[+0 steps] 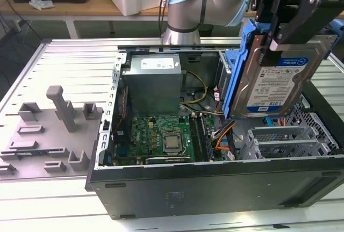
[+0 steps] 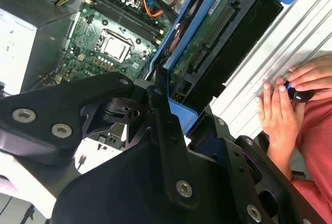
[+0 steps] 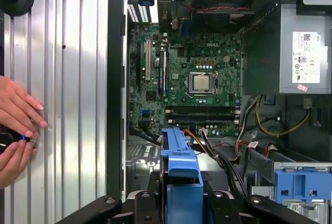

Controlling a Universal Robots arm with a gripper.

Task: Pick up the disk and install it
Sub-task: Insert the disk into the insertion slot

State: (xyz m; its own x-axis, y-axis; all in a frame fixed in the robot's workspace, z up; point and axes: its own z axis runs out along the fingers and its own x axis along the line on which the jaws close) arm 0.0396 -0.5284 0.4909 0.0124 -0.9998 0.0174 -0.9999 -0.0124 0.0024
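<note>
Gripper is clamped on the disk, which hangs tilted in the exterior view's upper right, above the open PC case. Motherboard sits lower center.

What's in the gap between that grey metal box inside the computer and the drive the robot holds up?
In the exterior view, yellow and black cables cross the gap between the power supply and the disk.
</note>
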